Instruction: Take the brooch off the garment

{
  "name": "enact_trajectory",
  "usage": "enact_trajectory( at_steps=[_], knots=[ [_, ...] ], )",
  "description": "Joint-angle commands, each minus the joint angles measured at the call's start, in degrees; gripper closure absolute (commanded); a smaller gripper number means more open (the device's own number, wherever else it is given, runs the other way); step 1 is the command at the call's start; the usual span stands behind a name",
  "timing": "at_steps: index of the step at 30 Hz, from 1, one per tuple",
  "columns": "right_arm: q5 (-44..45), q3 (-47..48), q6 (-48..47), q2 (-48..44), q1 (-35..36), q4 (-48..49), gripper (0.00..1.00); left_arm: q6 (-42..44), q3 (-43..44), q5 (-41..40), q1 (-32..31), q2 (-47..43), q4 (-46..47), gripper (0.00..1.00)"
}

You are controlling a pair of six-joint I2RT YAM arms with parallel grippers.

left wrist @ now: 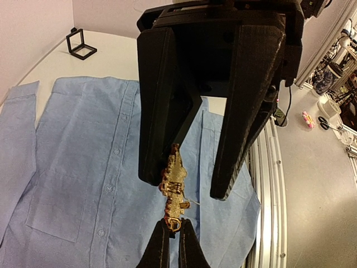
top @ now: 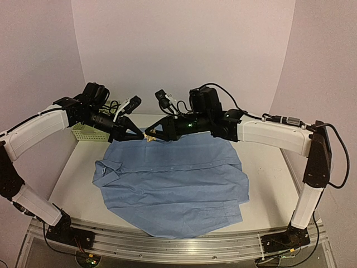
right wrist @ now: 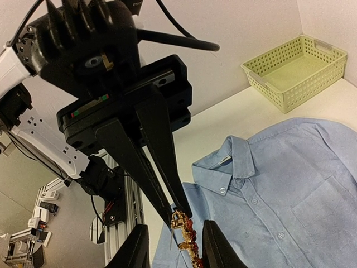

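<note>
The light blue garment [top: 173, 184] lies flat on the table, collar to the left. Above its far edge both grippers meet tip to tip. My left gripper [left wrist: 170, 230] is shut on one end of the gold and red brooch [left wrist: 174, 184], which stands out between the jaws of my right gripper [right wrist: 174, 248]. Those jaws are open, one finger [right wrist: 215, 245] on each side of the brooch [right wrist: 187, 240], with a gap showing. In the top view the brooch [top: 149, 137] is a small gold spot between the left gripper [top: 136, 135] and the right gripper [top: 156, 134]. It looks raised off the cloth.
A pale green mesh basket [top: 88, 132] stands at the back left corner behind the left arm. A small black square box [left wrist: 81, 43] sits on the table past the shirt's hem on the right side. The table's metal rail [top: 167, 245] runs along the near edge.
</note>
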Motion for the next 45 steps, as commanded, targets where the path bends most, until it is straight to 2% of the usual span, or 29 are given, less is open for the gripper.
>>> enact_trajectory(
  at_steps=[1,5,9,24,30,40,45],
  knots=[
    [0.10,2.09,0.76,1.45,0.35,1.33,0.69,0.70,1.73,0.30,-0.16,-1.50,-0.34,1.00],
    [0.59,2.11,0.59,1.76,0.40,1.31,0.70,0.64,2.00,0.21,-0.14,-1.50,-0.53,1.00],
    [0.99,1.67,-0.05,1.15,0.40,1.35,0.77,0.71,2.01,0.16,-0.14,-1.45,-0.75,1.00],
    [-1.69,1.20,-0.30,0.90,0.41,1.35,0.88,0.08,1.85,0.97,-0.14,-1.28,0.32,1.00],
    [-0.86,1.75,-0.49,1.53,0.73,1.52,0.89,-1.00,1.86,2.60,-0.14,-1.48,1.47,1.00],
    [-0.87,2.72,-0.32,2.45,1.21,2.09,0.87,-8.11,0.89,8.85,-0.14,-1.67,5.87,1.00],
    [-0.59,1.84,-0.84,1.65,1.21,2.42,0.90,-9.88,0.18,9.36,-0.06,-2.28,7.86,1.00]
  ],
)
